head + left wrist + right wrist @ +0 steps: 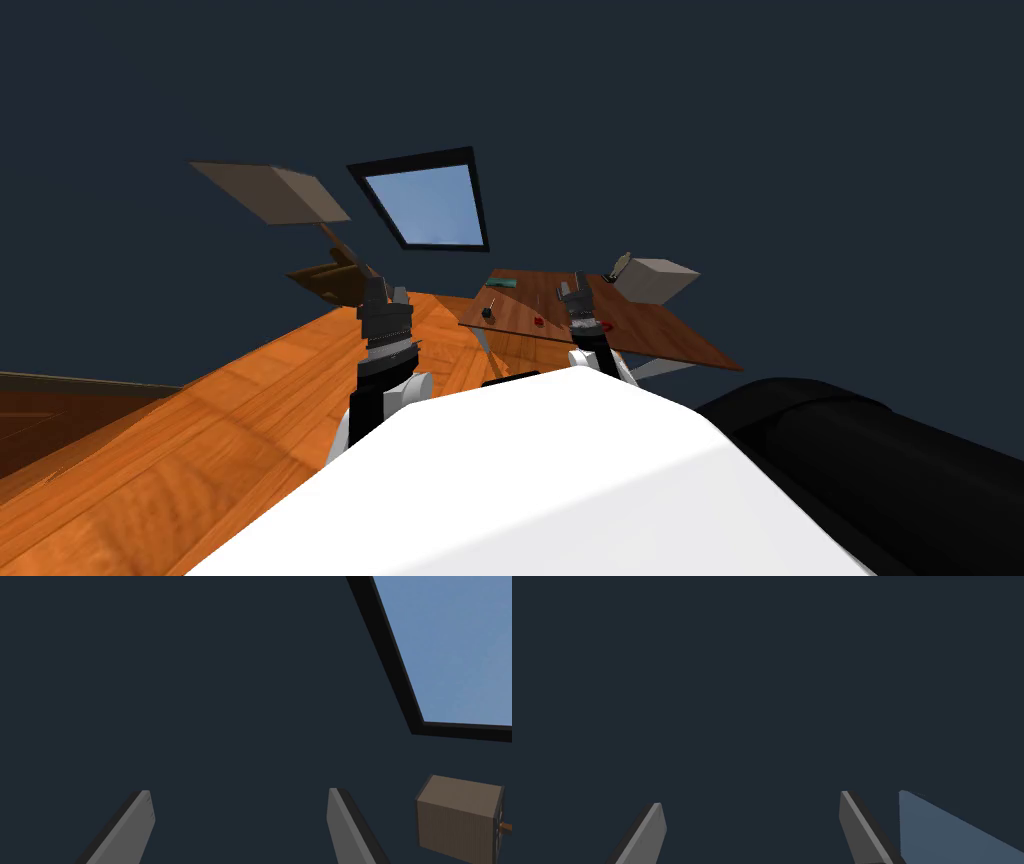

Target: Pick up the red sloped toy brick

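Dark blue-grey wall [700, 120] takes up most of the head view, above an orange wooden floor [230, 400]. A black rounded part of my own body bulks at my right. Ahead and to the right stands a brown wooden table [660, 335], and a black-framed window [425, 200] showing blue sky sits in the wall beyond. A tan box-shaped block on a wooden stem [275, 192] stands off to the left, above a dark brown wooden piece [325, 280]. A pale box [655, 278] rests at the table's far right corner. The left gripper [385, 292] is raised over the floor, well apart from the table, its fingers [142, 821] spread wide with nothing between them. The right gripper [573, 285] is held up in front of the tabletop, its fingers [652, 826] likewise spread and bare. On the table lie a flat teal thing [503, 284], a small black thing [487, 313] and a small red brick [538, 321] near the front edge, between the black thing and the right arm. A second red piece [607, 326] lies just beside that arm. Both are too small to tell which one is sloped.
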Controlling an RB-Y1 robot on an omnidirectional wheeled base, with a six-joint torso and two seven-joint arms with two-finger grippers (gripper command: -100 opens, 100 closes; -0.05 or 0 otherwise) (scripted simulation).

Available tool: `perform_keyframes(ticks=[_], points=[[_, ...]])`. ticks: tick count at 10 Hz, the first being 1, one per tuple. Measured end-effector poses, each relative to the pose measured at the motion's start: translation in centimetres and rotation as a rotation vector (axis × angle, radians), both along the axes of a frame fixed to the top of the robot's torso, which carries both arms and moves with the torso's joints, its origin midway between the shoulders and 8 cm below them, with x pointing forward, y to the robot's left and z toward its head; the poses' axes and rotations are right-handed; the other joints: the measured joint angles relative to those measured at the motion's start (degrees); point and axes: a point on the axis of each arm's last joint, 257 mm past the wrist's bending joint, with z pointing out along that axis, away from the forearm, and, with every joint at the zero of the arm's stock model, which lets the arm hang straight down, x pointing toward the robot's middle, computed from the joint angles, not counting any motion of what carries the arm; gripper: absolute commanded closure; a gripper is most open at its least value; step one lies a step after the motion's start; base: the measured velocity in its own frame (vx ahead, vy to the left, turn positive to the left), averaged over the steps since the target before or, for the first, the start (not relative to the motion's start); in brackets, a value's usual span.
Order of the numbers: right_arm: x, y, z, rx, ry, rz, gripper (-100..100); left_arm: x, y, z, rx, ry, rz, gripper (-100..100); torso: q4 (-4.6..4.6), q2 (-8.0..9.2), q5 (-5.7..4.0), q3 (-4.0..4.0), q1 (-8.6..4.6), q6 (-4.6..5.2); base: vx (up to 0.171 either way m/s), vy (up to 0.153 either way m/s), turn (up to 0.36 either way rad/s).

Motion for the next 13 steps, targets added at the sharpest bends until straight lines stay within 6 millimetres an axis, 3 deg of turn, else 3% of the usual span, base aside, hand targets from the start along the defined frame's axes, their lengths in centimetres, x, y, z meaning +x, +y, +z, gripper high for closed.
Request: perform_keyframes(ticks=[4, 9, 13], points=[[1.0, 1.4, -1.0, -0.084, 0.027, 0.034, -100, 0.0, 0.0, 0.0, 0.000, 0.000, 0.000, 0, -0.02, -0.09, 0.00, -0.05, 0.00, -0.02, 0.018, 0.002, 0.200], [3.2, 4.3, -3.7, -0.244, 0.093, 0.084, -100, 0.0, 0.0, 0.0, 0.000, 0.000, 0.000, 0, 0.00, 0.00, 0.02, 0.00, 0.08, -0.03, -0.003, 0.017, 0.301], [4.7, 6.6, -8.3, -0.411, 0.182, 0.130, -100, 0.0, 0.0, 0.0, 0.000, 0.000, 0.000, 0, 0.01, 0.06, 0.01, 0.03, 0.03, -0.01, -0.020, 0.007, 0.397]])
